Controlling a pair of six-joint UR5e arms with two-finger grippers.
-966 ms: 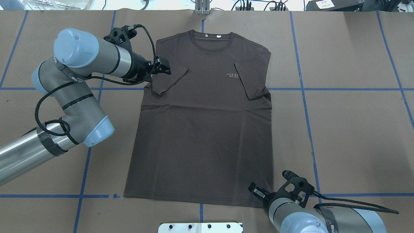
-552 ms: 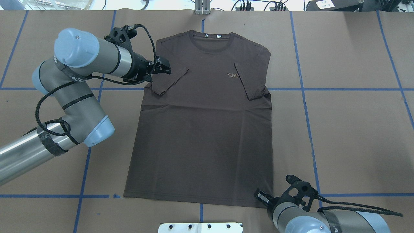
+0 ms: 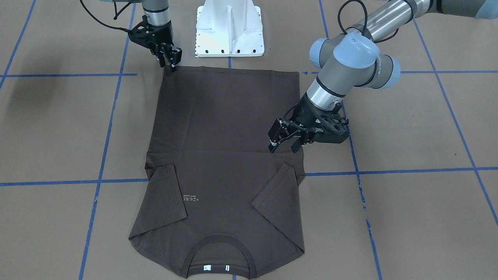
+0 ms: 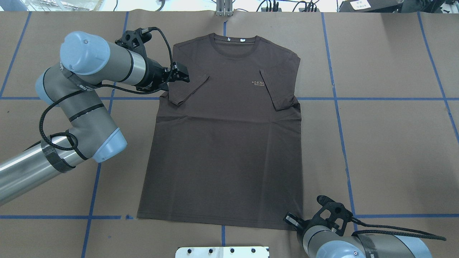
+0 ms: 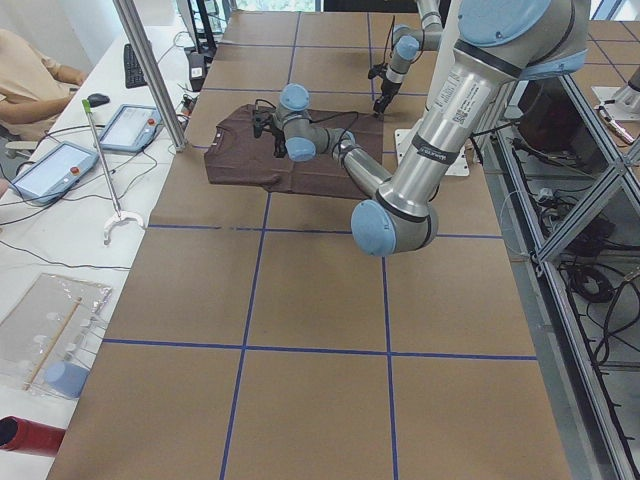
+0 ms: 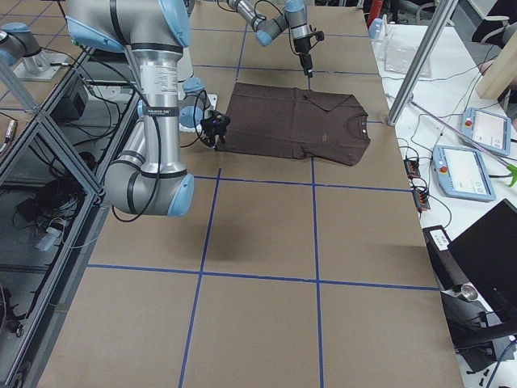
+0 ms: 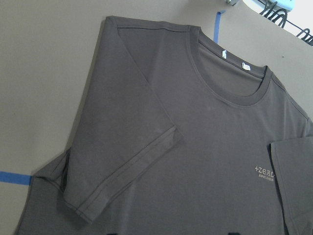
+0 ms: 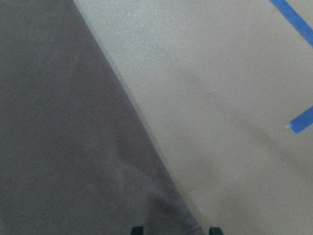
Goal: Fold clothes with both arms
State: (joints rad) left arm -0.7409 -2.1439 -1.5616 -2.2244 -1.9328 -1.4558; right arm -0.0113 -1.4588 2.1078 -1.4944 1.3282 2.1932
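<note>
Lengthwise away from pedestal (image 3: 229, 27), T-shirt (image 4: 226, 143), collar far, left tool (image 3: 284, 147) wide by sleeve, right tool (image 3: 171, 65) parted over hem corner

Brown table (image 4: 394, 150), blue tape grid (image 4: 376, 98)

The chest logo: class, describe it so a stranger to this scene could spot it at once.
On the brown-papered table a dark brown T-shirt lies flat, collar away from the robot. Beside the folded-in sleeve on the robot's right sits the logo: small pale lettering, the only print on the front.
</note>
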